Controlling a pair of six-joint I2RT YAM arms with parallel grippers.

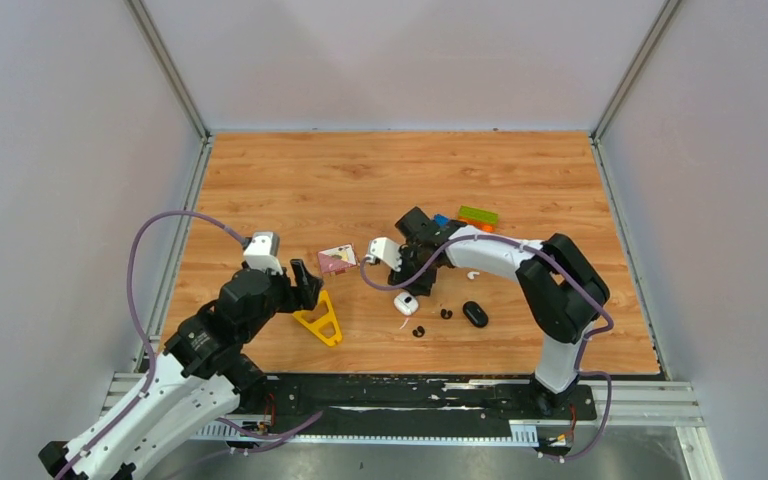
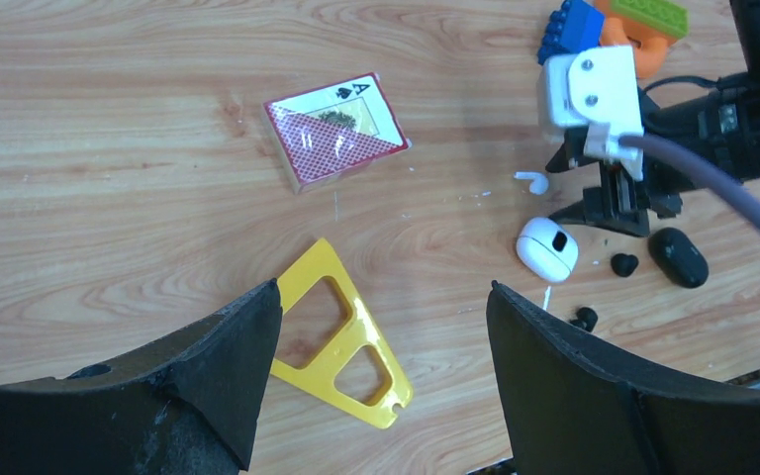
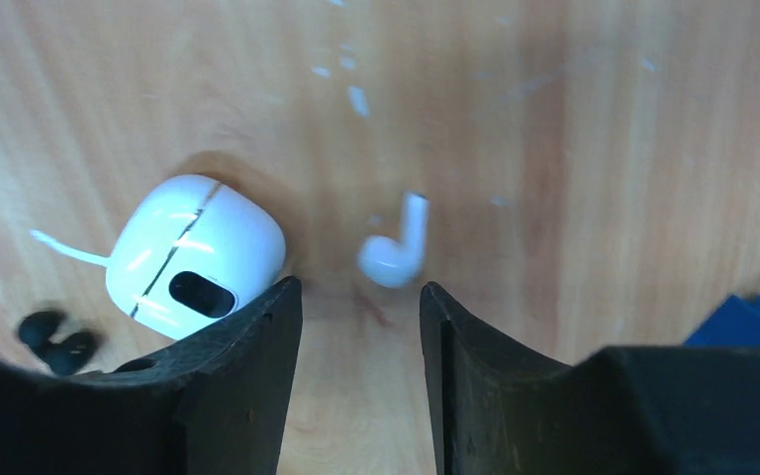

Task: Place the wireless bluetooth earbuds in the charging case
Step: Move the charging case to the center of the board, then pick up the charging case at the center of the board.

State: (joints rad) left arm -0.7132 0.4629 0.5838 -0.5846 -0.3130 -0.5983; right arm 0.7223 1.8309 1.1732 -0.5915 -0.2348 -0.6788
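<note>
Targeting white earbud (image 3: 394, 252) near charging case (image 3: 198, 252): right gripper (image 3: 356, 297) was part-spread, empty, just short; next called for straddling, pinching. Left gripper (image 2: 384, 292) spread wide, empty.

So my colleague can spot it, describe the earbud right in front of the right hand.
Find the right arm's open hand over the table. Just ahead of it lies the white earbud, beside the white charging case. Unlike the black buds nearby, it is glossy white with a short stem.
</note>
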